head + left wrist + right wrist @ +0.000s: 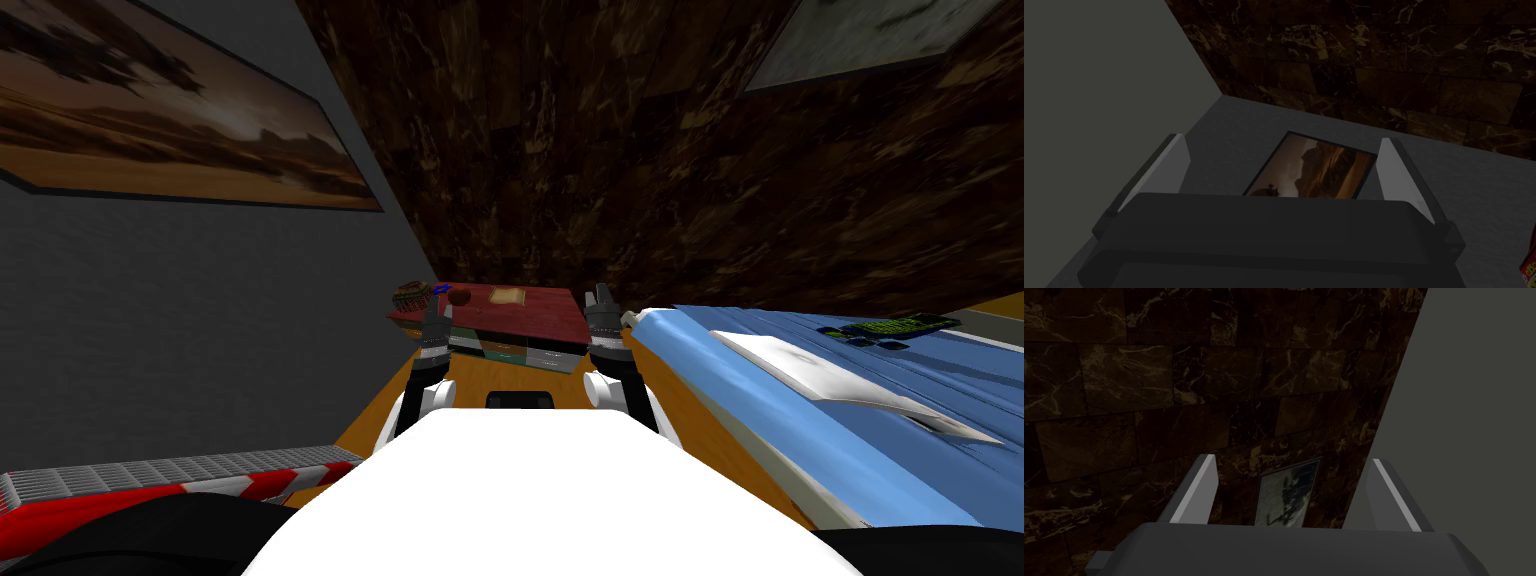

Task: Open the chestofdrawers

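Both pincers are open and empty: the left pincer (436,305) and right pincer (599,300) flank the chest of drawers (520,352). It sits low at the middle of the head frame, long axis running left to right, drawer fronts facing me. Neither arm looks clearly nearer.

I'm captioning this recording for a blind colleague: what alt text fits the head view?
A low chest of drawers with a dark red top stands ahead against a dark brown marbled wall, with the left gripper and right gripper raised just before it. A blue bed lies to its right; a framed brown landscape painting hangs on the grey left wall.
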You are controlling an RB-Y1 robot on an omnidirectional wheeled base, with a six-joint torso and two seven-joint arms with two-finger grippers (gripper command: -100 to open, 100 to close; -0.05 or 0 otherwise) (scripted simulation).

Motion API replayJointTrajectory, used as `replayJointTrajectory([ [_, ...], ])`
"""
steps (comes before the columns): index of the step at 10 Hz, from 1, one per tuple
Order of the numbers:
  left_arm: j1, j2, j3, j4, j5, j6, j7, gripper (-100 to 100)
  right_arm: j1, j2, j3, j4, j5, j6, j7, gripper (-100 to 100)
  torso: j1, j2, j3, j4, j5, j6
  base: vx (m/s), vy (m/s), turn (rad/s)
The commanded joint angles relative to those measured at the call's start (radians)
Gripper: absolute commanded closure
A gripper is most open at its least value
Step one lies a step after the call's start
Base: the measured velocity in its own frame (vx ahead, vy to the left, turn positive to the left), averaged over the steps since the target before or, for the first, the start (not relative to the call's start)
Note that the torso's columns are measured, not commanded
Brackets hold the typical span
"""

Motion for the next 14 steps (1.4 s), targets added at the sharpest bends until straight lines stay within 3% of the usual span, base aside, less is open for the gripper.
replayJointTrajectory([
  [1,0.0,0.0,0.0,0.0,0.0,0.0,0.0,0,0.0,0.0,0.0,0.0,0.0,0.0,0.0,0,0.0,0.04,-0.082,0.041,0.0,0.0,0.0,0.0,0.0],
  [9,0.0,0.0,0.0,0.0,0.0,0.0,0.0,0,0.0,0.0,0.0,0.0,0.0,0.0,0.0,0,0.0,0.618,-1.234,0.617,0.0,0.0,0.0,0.0,0.0],
  [10,-0.004,0.033,0.0,0.024,-0.001,-0.011,-0.001,-100,0.0,0.0,0.0,0.0,0.0,0.0,0.0,0,0.0,0.691,-1.382,0.691,0.0,0.0,0.018,-0.004,-0.014],
  [11,-0.006,0.047,0.0,0.039,-0.002,-0.017,-0.002,-100,0.0,0.0,0.0,0.0,0.0,0.0,0.0,0,0.0,0.725,-1.451,0.724,0.0,0.0,0.026,-0.006,-0.018],
  [14,-0.02,0.097,0.001,0.132,-0.005,-0.059,-0.008,-100,0.0,0.0,0.0,0.0,0.0,0.0,0.0,0,0.0,0.736,-1.477,0.737,0.0,0.0,0.056,-0.011,-0.028],
])
